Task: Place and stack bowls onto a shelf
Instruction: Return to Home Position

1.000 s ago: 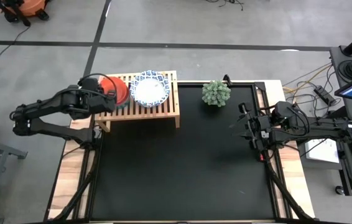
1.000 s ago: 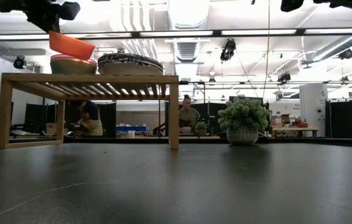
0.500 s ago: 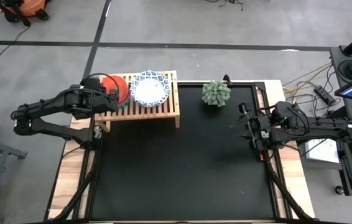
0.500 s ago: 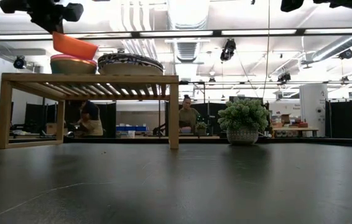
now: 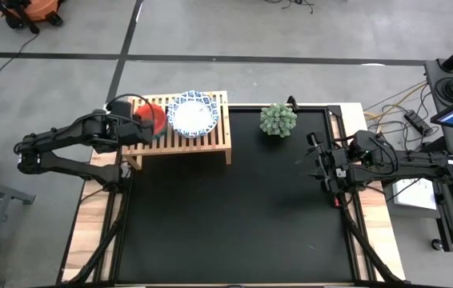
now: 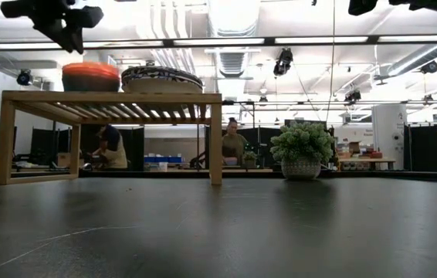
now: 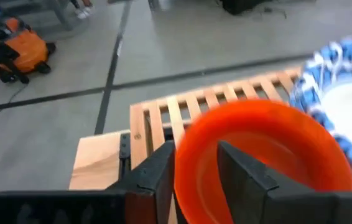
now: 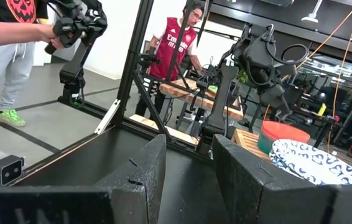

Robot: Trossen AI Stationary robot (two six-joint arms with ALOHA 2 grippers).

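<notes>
Though hidden at its wrist, a gap is shown low down between the narrowly parted left hand and orange bowl.

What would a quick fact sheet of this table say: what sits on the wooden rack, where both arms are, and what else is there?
Shelf: wooden rack on the table, on the left arm's side
Rack, outer half: orange bowl topping a small stack
Rack, inner half: white bowl with blue patterned rim
Left gripper: open, above the orange bowl, not touching it
Right gripper: open, empty, at the table's right edge
Also there: potted plant beside the rack
</notes>
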